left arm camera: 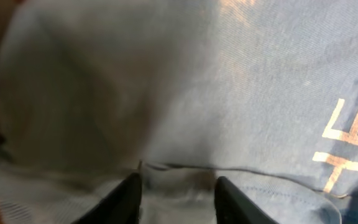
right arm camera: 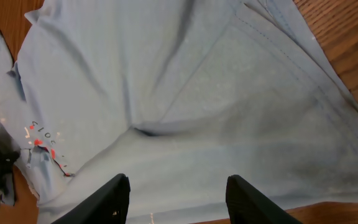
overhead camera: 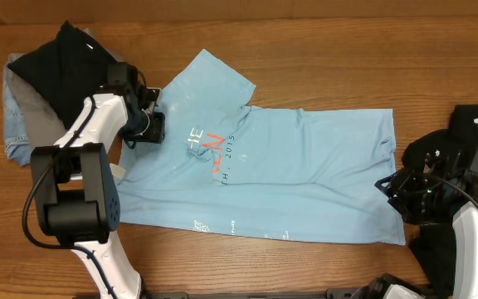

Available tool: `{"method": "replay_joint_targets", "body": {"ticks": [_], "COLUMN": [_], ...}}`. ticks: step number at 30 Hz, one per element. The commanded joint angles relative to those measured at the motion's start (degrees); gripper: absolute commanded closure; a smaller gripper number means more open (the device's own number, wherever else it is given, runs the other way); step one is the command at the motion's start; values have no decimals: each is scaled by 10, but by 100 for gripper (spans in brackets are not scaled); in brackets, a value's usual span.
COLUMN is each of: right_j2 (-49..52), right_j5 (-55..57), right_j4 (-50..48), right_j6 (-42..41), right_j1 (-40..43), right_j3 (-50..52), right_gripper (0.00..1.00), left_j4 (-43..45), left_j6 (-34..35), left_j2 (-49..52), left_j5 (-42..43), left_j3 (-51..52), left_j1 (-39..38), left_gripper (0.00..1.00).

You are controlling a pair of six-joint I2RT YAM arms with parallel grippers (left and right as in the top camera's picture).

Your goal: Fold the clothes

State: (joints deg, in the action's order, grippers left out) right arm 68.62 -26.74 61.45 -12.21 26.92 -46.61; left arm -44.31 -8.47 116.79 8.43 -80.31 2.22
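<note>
Shows a light blue short-sleeved cotton T-shirt [overhead camera: 305, 174] with orange-red and white letters, spread out on the brown wooden table [overhead camera: 347, 50]. Has the left gripper [left arm camera: 178, 186] down on the shirt near the letters, black fingers [left arm camera: 128, 198] a little apart with a bump of cloth between; cannot tell if pinching. Has the right gripper [right arm camera: 179, 193] over the shirt's far edge, part open, holding nothing.

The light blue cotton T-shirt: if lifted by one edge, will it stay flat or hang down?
Probably floppy: the light blue cotton T-shirt lies wrinkled, bunched at its lettering. Probably light: its cloth looks thin, following the wooden table.
</note>
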Motion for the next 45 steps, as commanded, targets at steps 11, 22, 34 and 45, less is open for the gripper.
{"method": "replay_joint_targets", "body": {"ticks": [11, 22, 34, 45], "right_j2": [-5, -5, -5, 41], "right_j5": [2, 2, 1, -3], "right_j4": [3, 2, -28, -83], "right_j6": [-2, -2, -2, -3], "right_j1": [-3, -3, -3, -3], "right_j3": [-6, -6, -7, -138], "right_gripper": [46, 46, 46, 46], "left_j4": [-4, -110, -156, -250], "left_j6": [-1, 1, 43, 5], "left_j2": [3, -3, -4, -4], "left_j5": [-18, -99, -114, 50], "left_j3": [-15, -96, -123, -346], "left_j1": [-3, -3, -3, -26], "left_gripper": [96, 96, 36, 30]}}
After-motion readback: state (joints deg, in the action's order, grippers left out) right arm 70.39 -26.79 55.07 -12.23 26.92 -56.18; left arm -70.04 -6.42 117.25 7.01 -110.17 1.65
